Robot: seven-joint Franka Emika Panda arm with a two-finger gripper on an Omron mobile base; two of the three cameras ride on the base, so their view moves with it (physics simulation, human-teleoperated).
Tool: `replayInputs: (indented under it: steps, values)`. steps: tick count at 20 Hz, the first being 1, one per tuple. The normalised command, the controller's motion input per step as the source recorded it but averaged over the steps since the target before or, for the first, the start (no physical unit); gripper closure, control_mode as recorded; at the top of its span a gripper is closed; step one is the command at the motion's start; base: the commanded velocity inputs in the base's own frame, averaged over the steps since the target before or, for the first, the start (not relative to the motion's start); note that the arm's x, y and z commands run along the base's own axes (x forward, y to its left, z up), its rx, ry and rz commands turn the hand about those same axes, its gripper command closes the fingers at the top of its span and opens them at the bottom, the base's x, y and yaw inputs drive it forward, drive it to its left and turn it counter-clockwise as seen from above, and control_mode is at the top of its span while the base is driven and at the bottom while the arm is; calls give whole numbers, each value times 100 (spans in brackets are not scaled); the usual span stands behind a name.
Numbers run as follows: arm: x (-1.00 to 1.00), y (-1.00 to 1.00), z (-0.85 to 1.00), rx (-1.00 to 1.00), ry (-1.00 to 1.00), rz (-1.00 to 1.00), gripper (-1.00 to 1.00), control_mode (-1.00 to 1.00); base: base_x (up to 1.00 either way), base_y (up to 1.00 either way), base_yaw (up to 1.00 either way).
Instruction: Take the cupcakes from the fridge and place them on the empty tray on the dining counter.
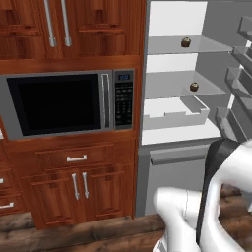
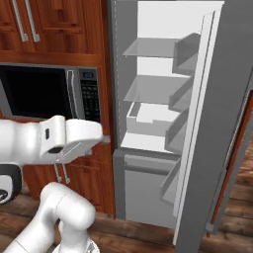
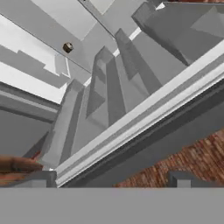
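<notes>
Open fridge [image 1: 170,123], cupcakes [image 1: 186,43] on shelves, microwave [image 1: 64,103]

Matt grey steel fridge [image 1: 170,172] with translucent glass shelves [image 1: 177,84]; glossy reddish wood cabinets [image 1: 74,187]; black-glass microwave [image 1: 64,103].

Fridge [image 3: 131,87] open; cupcake [image 3: 67,47] on glass shelf; door bins alongside.

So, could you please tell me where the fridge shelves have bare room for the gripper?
Both glass shelves in the fridge are bare left of each cupcake, upper and lower, which sit near the right. It is crowded rightward, by the door bins.
</notes>
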Motion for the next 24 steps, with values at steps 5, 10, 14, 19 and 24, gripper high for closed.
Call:
replayInputs:
  steps: [5,10,14,19,24]
  values:
    - [73,73,0,-14,32,-17,-100,-100,0,0,0]
    - [73,-19,-22,-5,25,-10,-100,-100,0,0,0]
    - [49,-74,-18,0,6,-1,-100,-100,0,0,0]
    - [40,-88,-19,0,3,0,-100,-100,0,0,0]
    - [65,-41,-19,0,16,0,-100,-100,0,0,0]
